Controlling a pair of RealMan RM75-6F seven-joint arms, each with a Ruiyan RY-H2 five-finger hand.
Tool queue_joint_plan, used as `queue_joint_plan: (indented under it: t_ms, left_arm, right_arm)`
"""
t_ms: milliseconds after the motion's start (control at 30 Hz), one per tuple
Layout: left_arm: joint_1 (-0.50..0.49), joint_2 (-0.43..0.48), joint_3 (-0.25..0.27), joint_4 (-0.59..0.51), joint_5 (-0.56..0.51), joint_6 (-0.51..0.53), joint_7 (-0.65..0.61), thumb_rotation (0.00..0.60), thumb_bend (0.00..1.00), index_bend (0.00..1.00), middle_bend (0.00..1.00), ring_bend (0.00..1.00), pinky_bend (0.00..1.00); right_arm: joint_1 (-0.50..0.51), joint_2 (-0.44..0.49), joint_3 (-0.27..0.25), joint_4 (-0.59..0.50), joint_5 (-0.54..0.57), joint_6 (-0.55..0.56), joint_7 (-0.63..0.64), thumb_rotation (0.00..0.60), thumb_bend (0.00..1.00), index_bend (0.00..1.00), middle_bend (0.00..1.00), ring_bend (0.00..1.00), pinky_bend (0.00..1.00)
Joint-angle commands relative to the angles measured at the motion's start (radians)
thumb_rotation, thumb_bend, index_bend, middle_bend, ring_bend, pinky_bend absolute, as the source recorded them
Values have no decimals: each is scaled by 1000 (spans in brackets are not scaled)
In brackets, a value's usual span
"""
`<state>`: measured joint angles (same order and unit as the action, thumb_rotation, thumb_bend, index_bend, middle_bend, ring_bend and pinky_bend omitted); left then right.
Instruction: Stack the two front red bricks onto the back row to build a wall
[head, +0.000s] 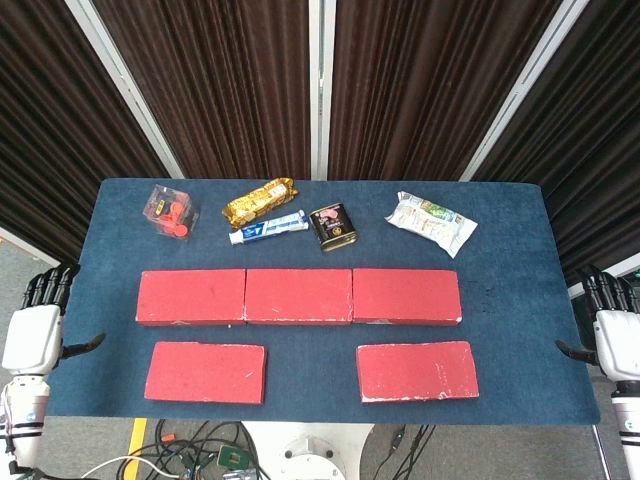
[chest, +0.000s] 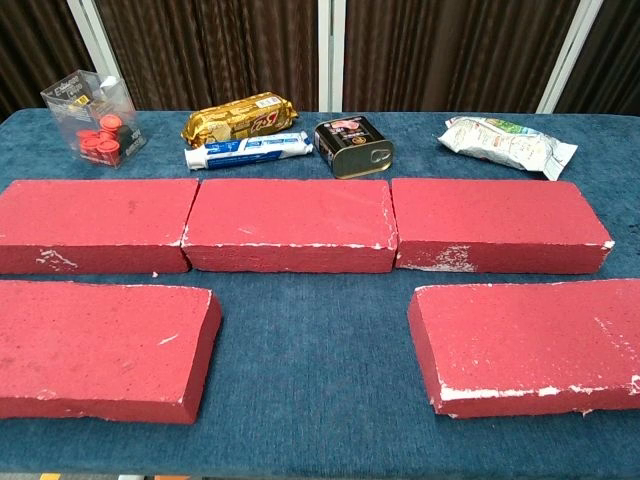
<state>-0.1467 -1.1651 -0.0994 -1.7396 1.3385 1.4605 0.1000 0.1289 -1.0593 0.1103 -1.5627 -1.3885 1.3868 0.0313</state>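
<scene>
**Five red bricks on the blue table, both hands off to the sides**

Three flat red rectangular bricks lie end to end in a back row across the blue cloth-covered table (head: 500, 380): the back-left brick (head: 191, 297), the back-middle brick (head: 298, 296) and the back-right brick (head: 406, 296), each touching its neighbour. Nothing lies on top of this row.

Nearer the robot, two more flat red bricks lie apart from the row and well apart from each other. The front-left brick (head: 206, 372) sits before the left part of the row, and the front-right brick (head: 417, 370) before the right part, with bare blue cloth between them. Their edges show white chips in the chest view.

The left hand (head: 35, 330) hangs beside the table's left edge, holding nothing, dark fingers extended and thumb held out toward the table. The right hand (head: 612, 335) hangs beside the right edge in the same way, empty, with fingers extended. Neither touches a brick.

Behind the row, along the far side, lie a clear plastic box of red caps (head: 171, 211), a gold foil packet (head: 259, 201), a blue-and-white toothpaste tube (head: 268, 229), a small black tin (head: 333, 226) and a white crinkled snack bag (head: 431, 222).
</scene>
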Motion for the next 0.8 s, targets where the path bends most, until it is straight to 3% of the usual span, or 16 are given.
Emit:
queue_joint_plan:
  t_ms: [33,800]
  left_arm:
    - [-2,4,-3,-8,-2,-4,3,600,65,63,0,0,17]
    - [-2,22,11,-17,35,-24,-10,600,65,63,0,0,17]
  right_arm:
    - [0,1,2,0,2,-1,1,600,0,0,0,0,0]
    - [-11,28,-44,-47,-77,3,27,600,0,0,0,0,0]
